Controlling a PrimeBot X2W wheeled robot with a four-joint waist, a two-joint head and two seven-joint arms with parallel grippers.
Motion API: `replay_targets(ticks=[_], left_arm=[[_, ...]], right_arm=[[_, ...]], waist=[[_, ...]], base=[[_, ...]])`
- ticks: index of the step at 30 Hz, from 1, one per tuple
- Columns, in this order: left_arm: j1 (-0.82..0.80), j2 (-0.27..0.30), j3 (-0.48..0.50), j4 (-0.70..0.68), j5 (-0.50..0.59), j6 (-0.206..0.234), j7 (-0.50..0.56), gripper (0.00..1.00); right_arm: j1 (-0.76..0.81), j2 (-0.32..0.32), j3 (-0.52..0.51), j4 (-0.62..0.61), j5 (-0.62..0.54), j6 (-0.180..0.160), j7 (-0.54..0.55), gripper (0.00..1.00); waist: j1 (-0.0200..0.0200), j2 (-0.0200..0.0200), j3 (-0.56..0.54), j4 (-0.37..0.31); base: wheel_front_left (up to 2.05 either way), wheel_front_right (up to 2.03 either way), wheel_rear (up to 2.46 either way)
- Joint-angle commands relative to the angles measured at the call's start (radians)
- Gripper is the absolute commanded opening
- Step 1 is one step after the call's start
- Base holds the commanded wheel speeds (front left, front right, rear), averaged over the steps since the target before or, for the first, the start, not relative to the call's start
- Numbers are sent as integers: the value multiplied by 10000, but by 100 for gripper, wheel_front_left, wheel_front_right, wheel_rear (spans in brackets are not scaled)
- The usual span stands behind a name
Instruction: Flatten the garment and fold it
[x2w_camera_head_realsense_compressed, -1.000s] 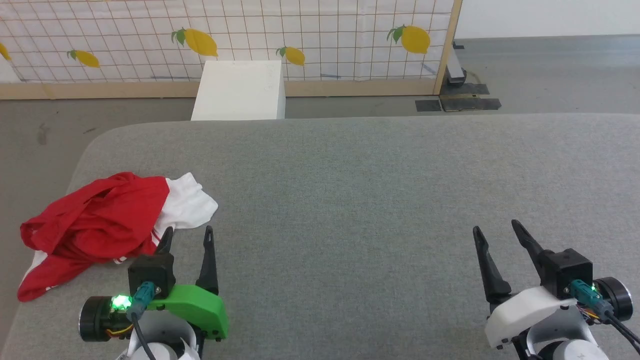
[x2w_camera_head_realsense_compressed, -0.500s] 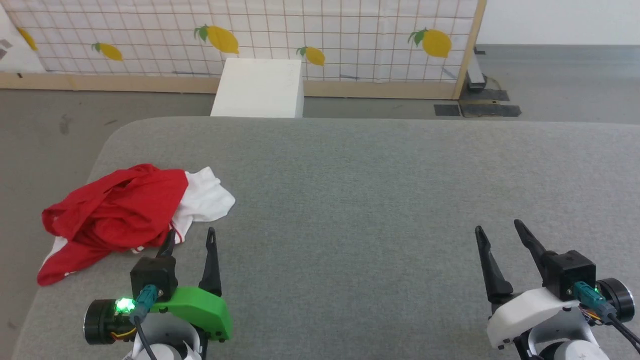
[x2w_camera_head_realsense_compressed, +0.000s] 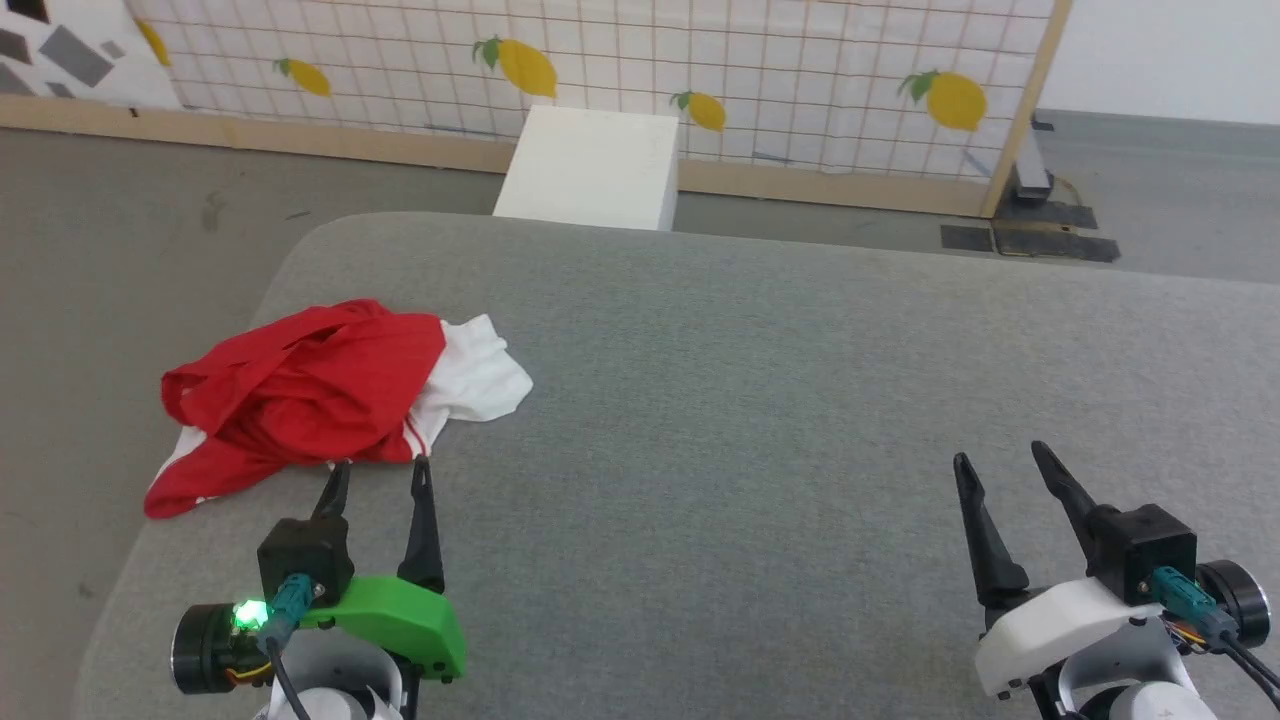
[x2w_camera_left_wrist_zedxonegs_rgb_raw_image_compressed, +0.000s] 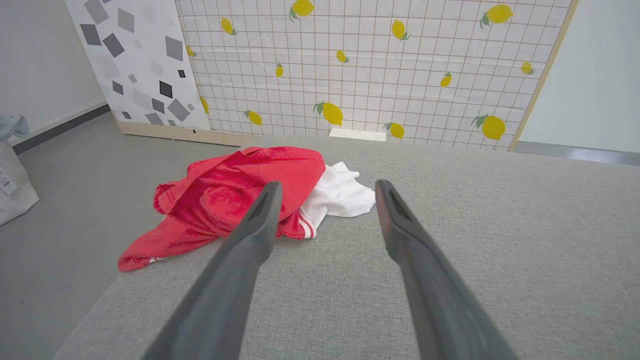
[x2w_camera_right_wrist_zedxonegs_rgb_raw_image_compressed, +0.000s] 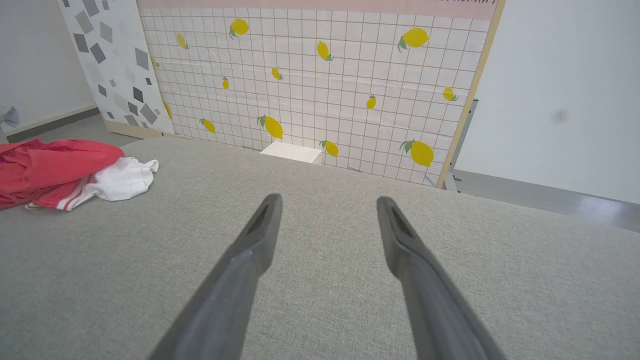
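Garment (x2w_camera_head_realsense_compressed: 310, 400) red, white sleeve; table (x2w_camera_head_realsense_compressed: 760, 400) grey; screen (x2w_camera_head_realsense_compressed: 800, 80) lemon-print grid.

- Bright, even, diffuse light fills the room; its source is hard to place, perhaps overhead.
- Shadows are faint, with a soft one under the garment (x2w_camera_head_realsense_compressed: 300, 400).
- Wrist views bow straight lines near their edges.
- The near fingers (x2w_camera_left_wrist_zedxonegs_rgb_raw_image_compressed: 240, 270) look slightly soft.
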Motion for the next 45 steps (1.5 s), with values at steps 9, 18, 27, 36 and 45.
replay_targets(ticks=[9, 18, 27, 36, 45], left_arm=[[-214, 94, -106, 201, -226, 239, -281, 100], [-270, 133, -210, 352, -420, 381, -463, 100], [-270, 216, -259, 455, -639, 562, -649, 100], [-300, 249, -365, 568, -856, 721, -831, 100], [-347, 296, -466, 720, -1070, 876, -1018, 100]], right_arm=[[-163, 2, -44, 113, 126, -6, -240, 100], [-195, 3, -74, 224, 183, -7, -394, 100], [-241, 4, -55, 319, 247, -8, -545, 100], [-275, 4, -85, 386, 267, -9, -656, 100], [-322, 5, -100, 470, 311, -10, -759, 100]], waist=[[0, 0, -35, 794], [0, 0, -85, 1413], [0, 0, -139, 1962], [0, 0, -134, 2447], [0, 0, -126, 2901]], base=[[0, 0, 0], [0, 0, 0], [0, 0, 0], [0, 0, 0], [0, 0, 0]])
